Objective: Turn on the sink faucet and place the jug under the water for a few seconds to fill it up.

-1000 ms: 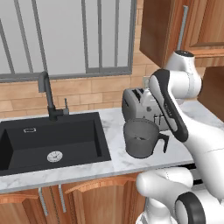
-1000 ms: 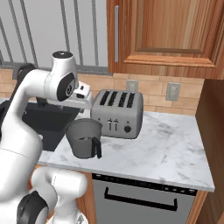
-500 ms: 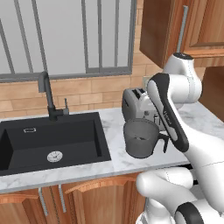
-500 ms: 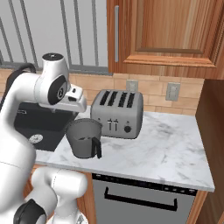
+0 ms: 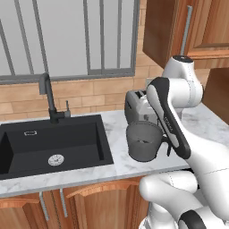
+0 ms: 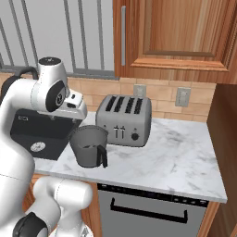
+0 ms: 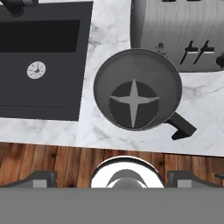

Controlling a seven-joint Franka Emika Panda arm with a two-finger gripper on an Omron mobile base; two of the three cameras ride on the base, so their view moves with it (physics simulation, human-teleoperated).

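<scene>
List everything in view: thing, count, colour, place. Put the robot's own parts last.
jug: one, dark grey with a black handle, upright on the counter between sink and toaster.
toaster: one, silver, four slots, behind the jug by the wall.
sink: one, black with a round silver drain, set in the counter left of the jug.
faucet: one, dark grey, behind the sink; no water running.
counter: one, white marble.
outlets: two, pale, on the brick wall.
gripper: one, dark tips, open, above the jug.
</scene>
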